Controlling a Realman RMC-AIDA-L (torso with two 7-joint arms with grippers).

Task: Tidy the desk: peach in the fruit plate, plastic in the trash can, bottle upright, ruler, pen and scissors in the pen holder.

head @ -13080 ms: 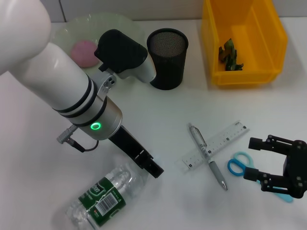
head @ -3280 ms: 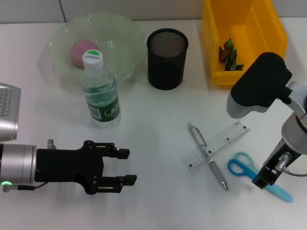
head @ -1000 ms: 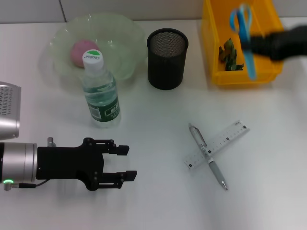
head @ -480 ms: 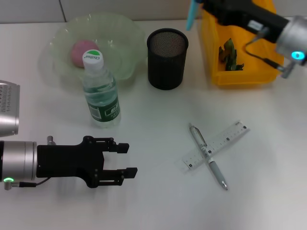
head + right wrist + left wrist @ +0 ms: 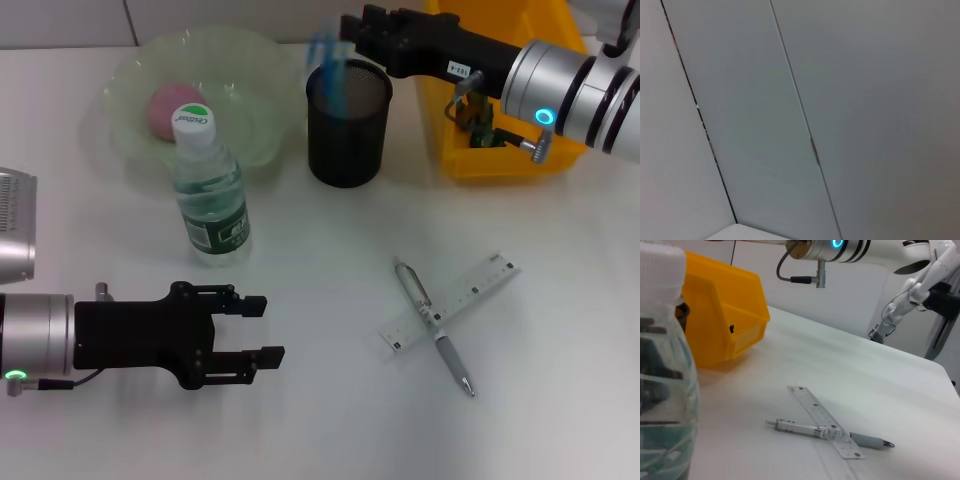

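Observation:
My right gripper reaches in from the right and is letting go of the blue scissors, which drop blurred into the mouth of the black mesh pen holder. The pen lies crossed under the clear ruler on the table; both also show in the left wrist view, the pen and the ruler. The bottle stands upright. The pink peach lies in the green fruit plate. My left gripper is open and empty, low at the front left.
The yellow bin at the back right holds a crumpled green plastic scrap. The bottle fills the near side of the left wrist view, with the bin behind it. The right wrist view shows only grey wall panels.
My right arm has carried the scissors leftward from above the yellow bin to over the pen holder. The left arm has turned and shifted a little.

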